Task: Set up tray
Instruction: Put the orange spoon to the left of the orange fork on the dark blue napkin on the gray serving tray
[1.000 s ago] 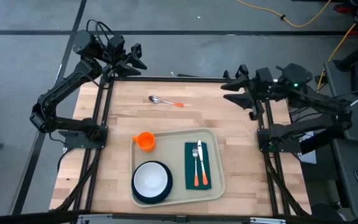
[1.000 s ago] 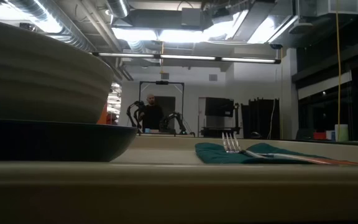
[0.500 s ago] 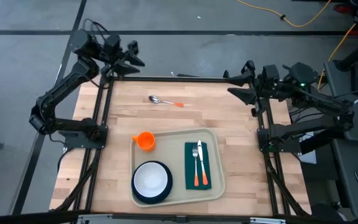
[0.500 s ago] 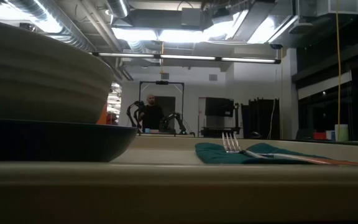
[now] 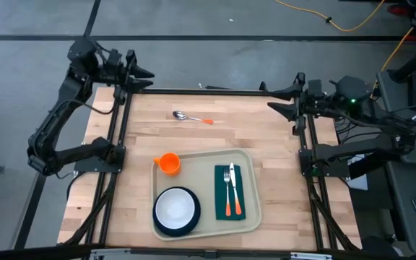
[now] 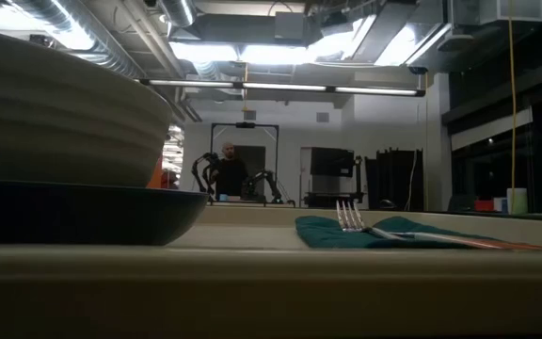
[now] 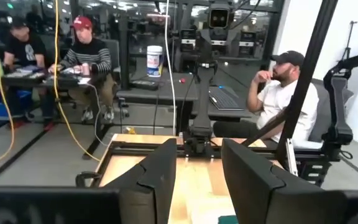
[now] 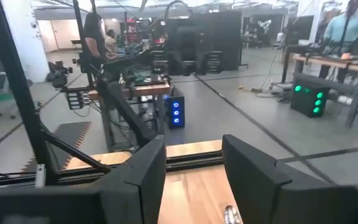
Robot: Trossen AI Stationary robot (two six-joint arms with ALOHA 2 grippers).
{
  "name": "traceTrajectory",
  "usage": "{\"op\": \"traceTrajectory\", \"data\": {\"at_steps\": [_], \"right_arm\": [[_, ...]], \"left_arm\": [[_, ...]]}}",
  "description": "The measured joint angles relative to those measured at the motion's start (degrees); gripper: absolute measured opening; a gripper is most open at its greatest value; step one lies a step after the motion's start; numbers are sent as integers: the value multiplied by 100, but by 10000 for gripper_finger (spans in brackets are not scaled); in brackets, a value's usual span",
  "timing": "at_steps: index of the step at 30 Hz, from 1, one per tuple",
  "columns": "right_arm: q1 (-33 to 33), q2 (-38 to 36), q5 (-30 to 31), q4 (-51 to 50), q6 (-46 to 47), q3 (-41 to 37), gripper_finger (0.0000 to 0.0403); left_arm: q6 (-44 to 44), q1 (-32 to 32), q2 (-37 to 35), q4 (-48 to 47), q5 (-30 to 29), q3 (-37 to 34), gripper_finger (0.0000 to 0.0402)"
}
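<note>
Left gripper [image 5: 144, 74] is raised at the table's far left corner, fingers spread with a clear gap, nothing between them. Right gripper [image 5: 279, 98] is at the far right corner, fingers likewise parted and empty. A spoon [image 5: 191, 117] with an orange handle lies on bare wood between the two arms. The tray [image 5: 253, 189] sits at the near centre, carrying an orange cup [image 5: 168, 163], a white bowl [image 5: 176, 208] on a dark plate [image 5: 159, 226], and a green napkin [image 5: 221, 193] with fork [image 5: 226, 187] and knife [image 5: 234, 186].

high view looks straight down; low view sits level at the tray [image 6: 271, 282] rim, seemingly touching; both show the fork [image 5: 230, 175].
</note>
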Motion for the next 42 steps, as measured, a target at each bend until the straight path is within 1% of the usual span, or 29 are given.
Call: {"op": "traceTrajectory", "data": {"at_steps": [3, 6, 10, 13, 15, 17, 20, 23, 26, 28, 30, 32, 36, 42], "right_arm": [[0, -47, 138, 5, -169, -1, 163], [0, -191, 152, -32, -198, -2, 163], [0, -546, 176, -434, -164, -2, 163], [0, -870, 343, -872, -55, -4, 163], [0, -1099, 401, -841, -38, -192, 163], [0, -1393, 401, -728, -13, -571, 163], [2, -1876, 399, -191, 178, -1480, 163], [0, -2352, 403, 1018, 342, -2571, 163], [1, -2666, 440, 2203, 561, -3531, 163], [2, -2762, 657, 2726, 797, -4021, 163], [0, -2782, 913, 2951, 1237, -4380, 163], [0, -2732, 1065, 2971, 1656, -4645, 163], [0, -2547, 1075, 3037, 2190, -4860, 163], [0, -2115, 1065, 3346, 2176, -4659, 163]], "left_arm": [[-216, 0, -288, 285, -50, -361, 120], [-454, 4, -593, 453, -290, -775, 117], [-730, 2, -1008, 785, -567, -1143, 113], [-879, 4, -1204, 1032, -701, -1261, 111], [-994, 4, -1302, 1285, -723, -1324, 111], [-1148, 1, -1338, 1517, -721, -1390, 111], [-1387, -25, -1327, 1652, -717, -1433, 111], [-1398, -88, -1296, 1638, -724, -1438, 111], [-1401, -163, -1293, 1639, -799, -1440, 111], [-1469, -207, -1295, 1636, -826, -1440, 111], [-1501, -251, -1291, 1632, -833, -1440, 111], [-1494, -305, -1293, 1633, -836, -1440, 110], [-1402, -400, -1261, 1393, -981, -1440, 109], [-1088, -529, -1162, 725, -1365, -1440, 108]]}}
